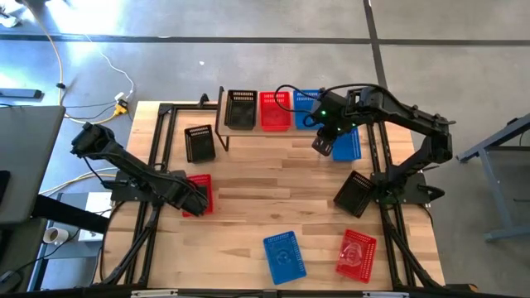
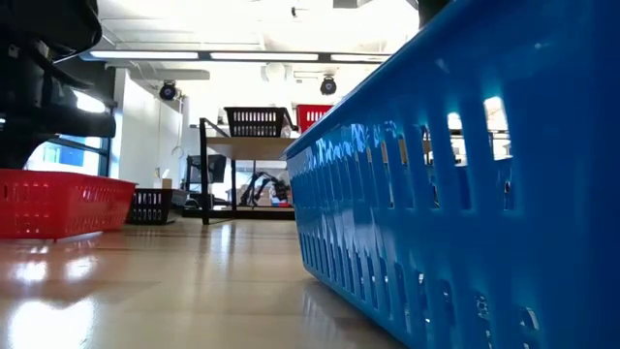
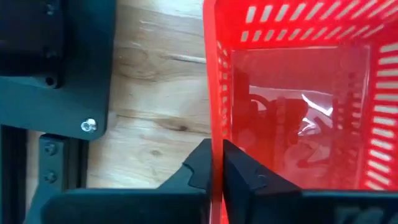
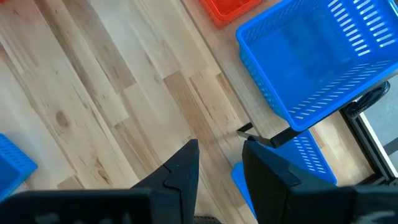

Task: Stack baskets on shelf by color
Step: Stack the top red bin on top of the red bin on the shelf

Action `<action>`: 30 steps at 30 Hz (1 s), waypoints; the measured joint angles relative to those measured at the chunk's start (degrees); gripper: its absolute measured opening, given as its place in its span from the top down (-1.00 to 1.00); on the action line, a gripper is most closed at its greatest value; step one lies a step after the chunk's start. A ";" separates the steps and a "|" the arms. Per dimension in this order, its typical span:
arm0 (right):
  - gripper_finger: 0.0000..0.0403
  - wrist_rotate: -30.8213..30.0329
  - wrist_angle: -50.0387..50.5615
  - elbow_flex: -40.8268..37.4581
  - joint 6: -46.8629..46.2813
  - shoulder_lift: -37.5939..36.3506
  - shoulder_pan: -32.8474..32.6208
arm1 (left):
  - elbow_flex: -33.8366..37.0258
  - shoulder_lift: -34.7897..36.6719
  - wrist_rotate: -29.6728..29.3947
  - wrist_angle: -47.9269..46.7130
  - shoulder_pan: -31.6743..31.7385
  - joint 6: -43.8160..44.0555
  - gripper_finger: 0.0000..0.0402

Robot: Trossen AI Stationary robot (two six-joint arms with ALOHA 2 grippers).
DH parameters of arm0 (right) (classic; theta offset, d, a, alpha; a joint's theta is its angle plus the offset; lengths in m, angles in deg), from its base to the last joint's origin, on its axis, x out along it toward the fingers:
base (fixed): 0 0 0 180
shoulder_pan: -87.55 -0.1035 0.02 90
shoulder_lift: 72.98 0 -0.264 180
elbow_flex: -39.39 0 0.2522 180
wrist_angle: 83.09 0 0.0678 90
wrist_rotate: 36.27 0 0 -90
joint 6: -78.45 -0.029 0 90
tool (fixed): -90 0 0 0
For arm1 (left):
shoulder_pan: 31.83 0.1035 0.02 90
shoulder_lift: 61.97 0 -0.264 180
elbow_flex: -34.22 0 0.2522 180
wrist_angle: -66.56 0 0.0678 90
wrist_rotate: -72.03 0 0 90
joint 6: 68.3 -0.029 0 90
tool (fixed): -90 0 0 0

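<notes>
Baskets task, pick-up step: left gripper [image 3: 214, 163] is clamped on the wall of a red basket [image 1: 199, 193] at the table's left edge, so the next move is presumably lifting it toward the shelf [image 1: 248, 132]; right gripper [image 4: 221, 163] hangs part-open, empty, by the shelf's blue basket [image 4: 317, 56].

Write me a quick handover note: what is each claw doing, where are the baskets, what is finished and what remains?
Left gripper: shut on the wall of a red basket at the table's left.
Right gripper: open, empty, by the shelf.
Done: one black basket, one red basket and one blue basket on the shelf.
Left: six baskets on the table, including the gripped one.
</notes>
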 joint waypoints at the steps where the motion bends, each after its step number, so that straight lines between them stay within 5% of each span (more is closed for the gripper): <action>1: 0.45 0.00 0.00 0.00 0.00 0.01 0.00 | -0.17 0.00 -0.43 0.06 -0.01 -0.01 0.96; 18: 0.45 0.00 -2.99 0.00 -0.20 0.00 0.00 | -17.77 0.00 -16.21 -4.06 1.87 -10.02 0.99; 30: 0.45 -0.09 -3.04 0.00 -2.40 0.01 0.00 | -29.78 0.00 -22.93 -5.52 12.85 -30.48 0.99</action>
